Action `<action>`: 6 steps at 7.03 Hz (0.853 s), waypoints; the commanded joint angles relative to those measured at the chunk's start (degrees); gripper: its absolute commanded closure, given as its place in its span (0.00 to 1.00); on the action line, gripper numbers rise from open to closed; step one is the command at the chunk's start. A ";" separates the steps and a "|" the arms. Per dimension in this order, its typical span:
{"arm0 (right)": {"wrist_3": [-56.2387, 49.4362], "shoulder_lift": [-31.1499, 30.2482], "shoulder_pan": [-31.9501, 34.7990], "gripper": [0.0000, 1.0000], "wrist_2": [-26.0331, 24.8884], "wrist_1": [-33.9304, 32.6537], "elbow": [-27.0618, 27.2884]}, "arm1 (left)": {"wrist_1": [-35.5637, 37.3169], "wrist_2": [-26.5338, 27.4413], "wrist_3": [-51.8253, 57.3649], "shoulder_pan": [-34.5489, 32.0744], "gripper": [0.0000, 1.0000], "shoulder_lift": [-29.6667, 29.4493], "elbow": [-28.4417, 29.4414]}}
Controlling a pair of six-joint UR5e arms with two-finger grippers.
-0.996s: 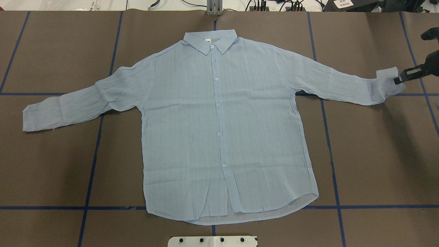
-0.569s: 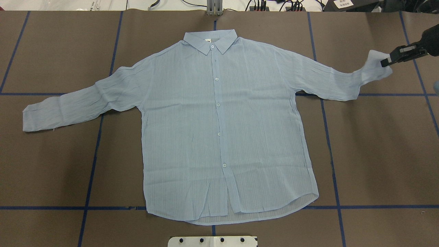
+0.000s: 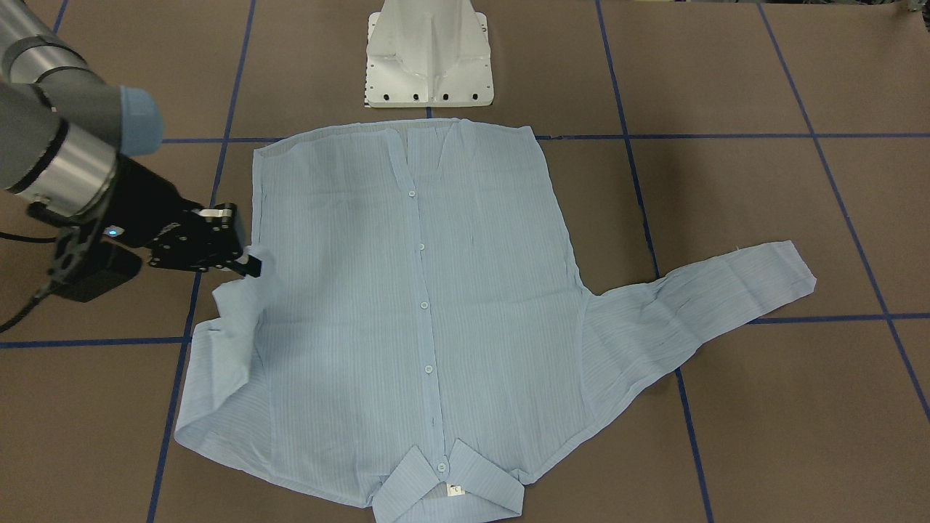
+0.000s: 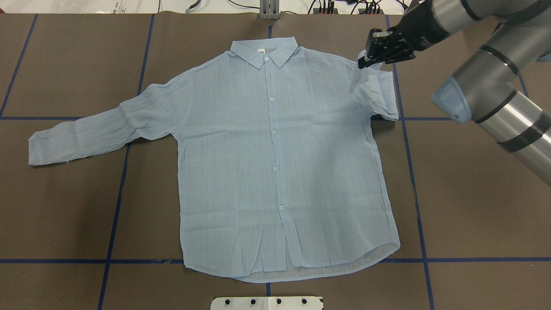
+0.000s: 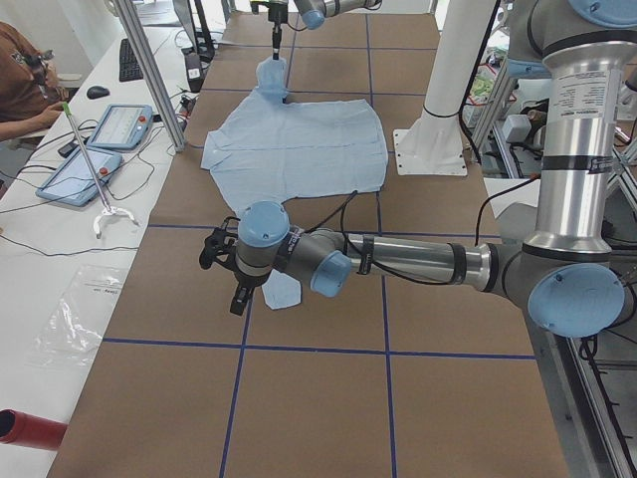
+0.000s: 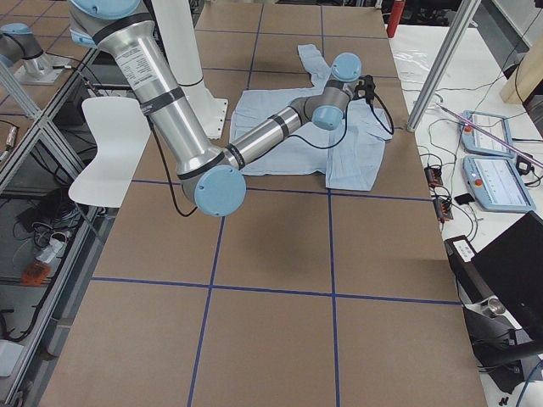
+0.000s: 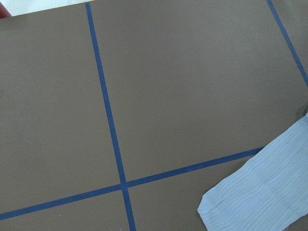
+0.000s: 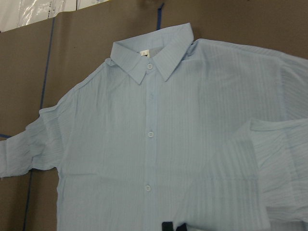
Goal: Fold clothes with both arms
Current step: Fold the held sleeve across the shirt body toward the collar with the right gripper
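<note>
Since the earlier frames the right claw point(image 4: 365, 60) has carried the right sleeve point(image 4: 375, 92) inward from the table's right edge. The sleeve's end is now held in the air over the shoulder.

Hidden or unclear:
- The cuff is mostly covered by the right claw in the overhead view.
- The right wrist view shows only two dark fingertips point(image 8: 167, 226) at its bottom edge.
- The left claw point(image 5: 235, 297) appears only in the left side view, small and dark. It is open.
- The left arm is outside the overhead and front views.

Count: one shirt point(image 4: 275, 172), two sleeves, five buttons point(image 4: 273, 130) along the placket, one collar point(image 4: 282, 51), one neck label point(image 4: 261, 51).

Position: the shirt lies flat, front up, at the middle of the table point(image 4: 473, 193), collar away from the robot. The left sleeve point(image 4: 94, 133) is spread out flat. The right claw is clenched on the right sleeve's end, above the shirt's right shoulder, beside the collar. The left claw hangs high over the table, out beyond the left cuff, apart from it.
</note>
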 commanded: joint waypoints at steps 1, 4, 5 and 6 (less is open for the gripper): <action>2.29 11.20 -6.76 1.00 -7.49 -3.36 -5.13 | -0.01 -0.01 0.10 0.00 0.01 0.23 0.45; 2.29 21.34 -14.15 1.00 -17.77 -3.39 -17.00 | -0.10 -0.01 0.01 0.00 0.01 0.14 1.24; 2.20 22.93 -16.26 1.00 -20.06 -3.39 -20.34 | -0.10 -0.01 0.01 0.00 0.01 0.05 1.33; 1.76 26.52 -18.54 1.00 -22.78 -3.30 -26.38 | -0.10 -0.01 -0.08 0.00 0.01 0.05 1.33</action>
